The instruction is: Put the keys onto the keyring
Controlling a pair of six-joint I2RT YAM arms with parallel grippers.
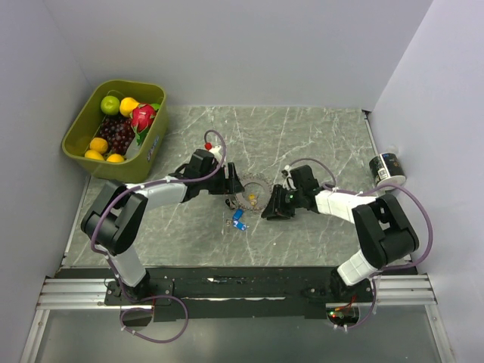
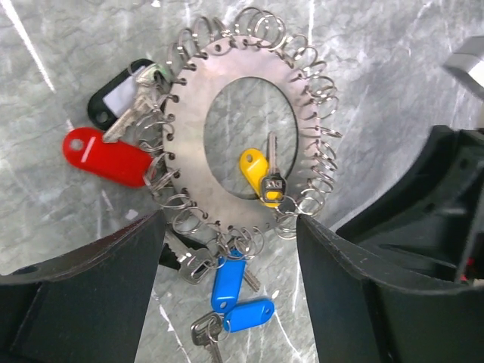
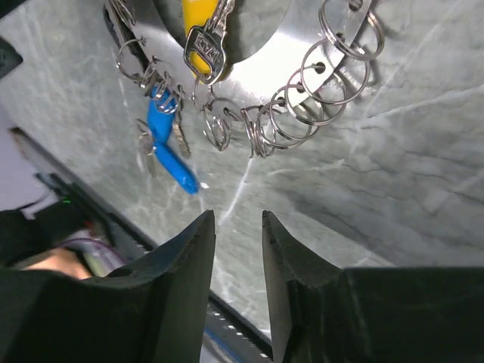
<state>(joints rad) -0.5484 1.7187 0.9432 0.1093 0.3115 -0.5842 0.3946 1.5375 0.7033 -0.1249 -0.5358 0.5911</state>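
Your left end effector (image 2: 231, 223) stands spread wide, its fingers above the near rim of the keyring (image 2: 189, 128), which lies flat on the bench (image 2: 393, 68). The keys (image 2: 255, 168) cluster at its loops. Your right end effector (image 3: 238, 221) shows a narrow gap, pinching nothing.

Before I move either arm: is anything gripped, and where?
Right gripper holds nothing. Left gripper is above the keyring at its near rim; it grips nothing.

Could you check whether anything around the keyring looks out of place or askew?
The yellow key lies inward over the central hole of the keyring, whereas the red key, black key and blue keys fan outward. Nothing looks damaged.
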